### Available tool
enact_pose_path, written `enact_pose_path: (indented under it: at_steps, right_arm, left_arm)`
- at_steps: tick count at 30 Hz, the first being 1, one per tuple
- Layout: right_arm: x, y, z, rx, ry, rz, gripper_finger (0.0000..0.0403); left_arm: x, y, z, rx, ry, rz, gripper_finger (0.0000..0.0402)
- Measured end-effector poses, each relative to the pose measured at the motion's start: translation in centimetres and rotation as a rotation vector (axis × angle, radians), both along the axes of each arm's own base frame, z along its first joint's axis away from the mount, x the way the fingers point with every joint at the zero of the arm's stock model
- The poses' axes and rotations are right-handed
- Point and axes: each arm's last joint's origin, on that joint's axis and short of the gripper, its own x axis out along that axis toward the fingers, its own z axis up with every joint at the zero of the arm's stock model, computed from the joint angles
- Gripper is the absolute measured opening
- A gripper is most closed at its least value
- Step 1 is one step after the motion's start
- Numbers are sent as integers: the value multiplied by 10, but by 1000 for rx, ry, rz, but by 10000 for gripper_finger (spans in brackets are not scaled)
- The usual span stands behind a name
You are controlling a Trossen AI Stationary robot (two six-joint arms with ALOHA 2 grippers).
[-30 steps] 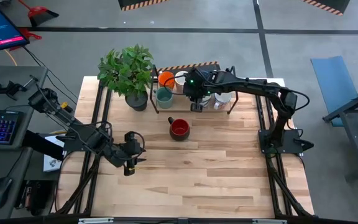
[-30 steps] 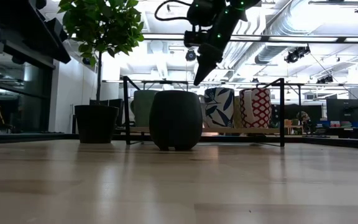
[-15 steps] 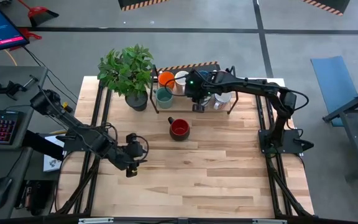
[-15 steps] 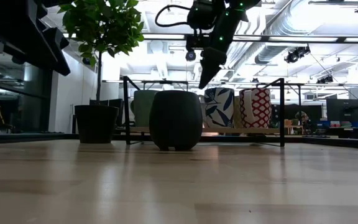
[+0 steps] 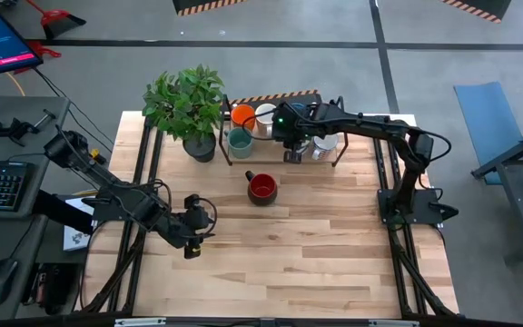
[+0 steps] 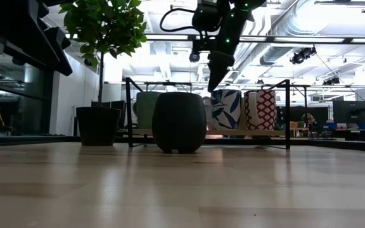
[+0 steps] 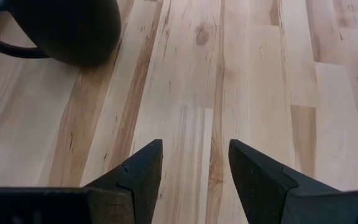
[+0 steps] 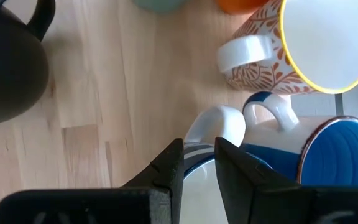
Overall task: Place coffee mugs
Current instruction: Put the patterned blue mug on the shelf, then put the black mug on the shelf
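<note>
A black mug with a red inside [image 5: 261, 188] stands alone on the table and shows as a dark mug [image 6: 179, 121] in the low view. Behind it, a low rack [image 5: 243, 98] holds the orange [image 5: 241, 115], white [image 5: 263, 115] and teal [image 5: 239, 139] mugs, plus patterned ones [image 6: 262, 109]. My right gripper [image 8: 199, 167] points down over the rack. It is open by a narrow gap, and its fingers straddle the rim of a blue-and-white mug [image 8: 216, 124] by its handle. The tips [image 6: 214, 85] stand just above that mug [image 6: 225, 109]. My left gripper [image 7: 194, 168] is open, low over bare wood left of the black mug [image 7: 61, 28].
A leafy plant in a dark pot [image 5: 187, 104] stands at the rack's left end. An orange-patterned mug with a yellow rim [image 8: 316, 43] and a blue-lined mug [image 8: 340, 155] crowd the blue-and-white one. Bare wooden table [image 5: 316, 254] stretches toward the near edge.
My right gripper has drifted a little toward the table's right over the rack, still pointing down. The mugs have stayed where they were.
</note>
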Motion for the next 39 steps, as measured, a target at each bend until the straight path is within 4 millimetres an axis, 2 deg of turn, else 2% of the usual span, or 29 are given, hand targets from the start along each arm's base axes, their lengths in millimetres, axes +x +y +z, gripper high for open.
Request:
enact_pose_path:
  at_steps: [24, 31, 35, 39]
  right_arm:
    - [-4, -1, -1, -22, 47, -24, 71]
    - [4, -4, 3, -48, -41, 3, 71]
    - [11, 0, 6, 24, -134, 64, 71]
    - [12, 14, 7, 110, -121, 110, 71]
  left_arm:
    - [0, 0, 0, -17, 2, 8, 172]
    - [0, 0, 0, -17, 3, 8, 172]
    - [0, 0, 0, -17, 3, 8, 172]
    - [0, 0, 0, -16, 3, 7, 172]
